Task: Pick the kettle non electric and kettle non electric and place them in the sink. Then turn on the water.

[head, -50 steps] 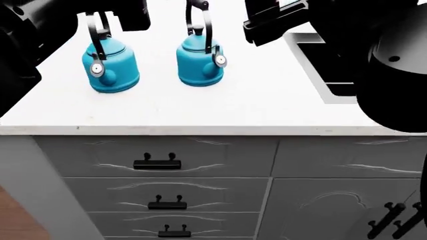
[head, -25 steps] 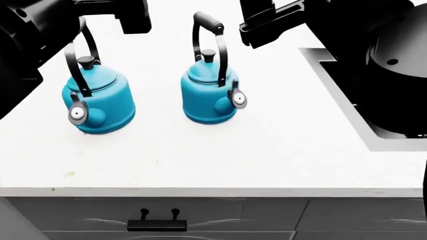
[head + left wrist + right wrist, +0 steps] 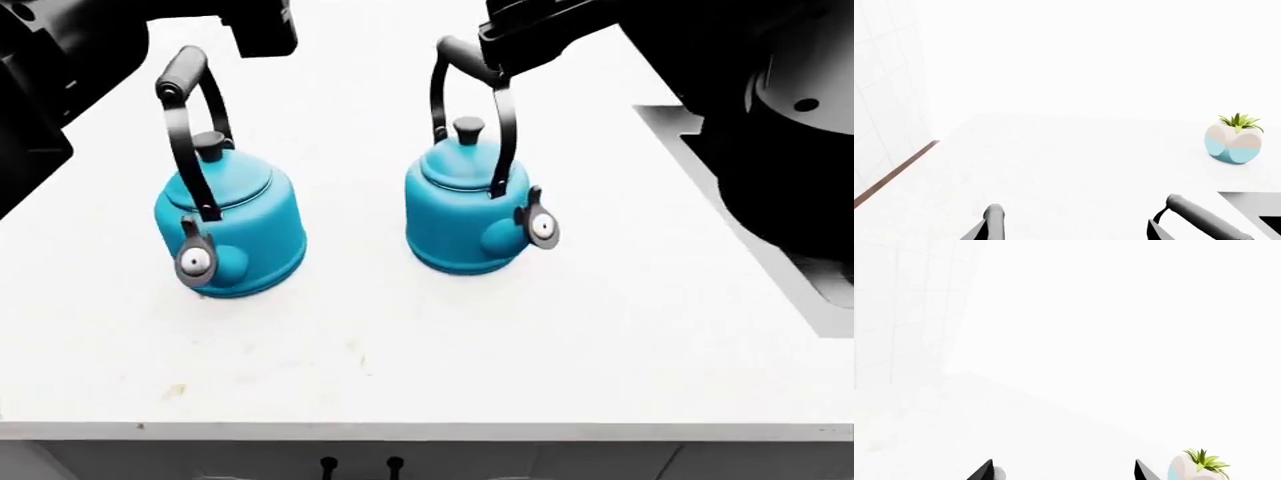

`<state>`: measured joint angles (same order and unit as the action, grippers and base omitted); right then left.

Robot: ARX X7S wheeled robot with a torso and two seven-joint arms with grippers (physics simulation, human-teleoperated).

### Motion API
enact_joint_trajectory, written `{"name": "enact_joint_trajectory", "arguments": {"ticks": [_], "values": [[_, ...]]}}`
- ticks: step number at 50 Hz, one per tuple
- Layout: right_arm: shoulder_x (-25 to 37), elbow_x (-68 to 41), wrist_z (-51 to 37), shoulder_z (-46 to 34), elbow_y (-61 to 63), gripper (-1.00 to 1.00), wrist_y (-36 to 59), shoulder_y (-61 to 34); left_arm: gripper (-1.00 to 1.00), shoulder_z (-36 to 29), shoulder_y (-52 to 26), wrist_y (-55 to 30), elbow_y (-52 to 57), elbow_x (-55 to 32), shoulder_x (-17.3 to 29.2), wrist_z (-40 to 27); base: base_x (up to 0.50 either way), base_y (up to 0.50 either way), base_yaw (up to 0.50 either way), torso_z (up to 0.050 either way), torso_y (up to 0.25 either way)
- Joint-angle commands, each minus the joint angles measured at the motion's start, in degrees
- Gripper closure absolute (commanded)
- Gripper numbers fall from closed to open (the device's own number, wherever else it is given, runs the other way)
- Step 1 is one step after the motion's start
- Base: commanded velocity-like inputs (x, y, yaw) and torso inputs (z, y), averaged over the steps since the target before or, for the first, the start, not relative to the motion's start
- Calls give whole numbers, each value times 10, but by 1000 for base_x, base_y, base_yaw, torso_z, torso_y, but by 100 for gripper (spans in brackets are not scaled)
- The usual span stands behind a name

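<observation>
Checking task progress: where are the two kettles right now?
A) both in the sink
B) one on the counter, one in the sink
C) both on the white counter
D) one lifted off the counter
C: the left kettle and right kettle both stand upright on the counter.

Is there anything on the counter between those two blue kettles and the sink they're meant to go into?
Nothing visible. The right kettle and left kettle stand on bare white counter. The sink shows only at the edge, partly behind the robot's right arm.

You have open counter between and in front of the two kettles. Their tall arched handles obstruct low approaches; the sink lies right.
</observation>
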<state>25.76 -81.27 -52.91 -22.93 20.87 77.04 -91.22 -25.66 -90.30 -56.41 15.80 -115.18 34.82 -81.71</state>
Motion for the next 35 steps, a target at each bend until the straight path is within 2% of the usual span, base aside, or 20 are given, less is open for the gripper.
{"name": "enact_joint_trajectory", "arguments": {"ticks": [1, 5, 12, 20, 29, 35], "values": [[-1, -13, -2, -2, 6, -100, -3, -12, -100, -4, -12, 4, 3, -7, 4, -5, 500, 1, 0, 0, 0], [-5, -30, -34, -2, -7, -100, 8, -24, -100, -1, -37, 5, 4, -23, 10, -17, 450, 1, 0, 0, 0], [-11, -59, -70, -3, -19, -100, 18, -41, -100, 0, -67, 7, 5, -38, 18, -25, 0, 0, 0, 0, 2], [-13, -68, -53, 3, -8, -100, 3, -42, -100, -1, -62, 9, 2, -25, 24, -14, 0, 3, 0, 0, 0], [-10, -72, -65, -13, -17, -100, 12, -49, -100, -6, -60, 13, 3, -23, 27, -11, 17, 459, 0, 0, 0], [-10, -95, -96, -20, -40, -100, 18, -47, -100, -10, -59, 15, 3, -25, 27, -9, 0, 0, 0, 0, 0]]}}
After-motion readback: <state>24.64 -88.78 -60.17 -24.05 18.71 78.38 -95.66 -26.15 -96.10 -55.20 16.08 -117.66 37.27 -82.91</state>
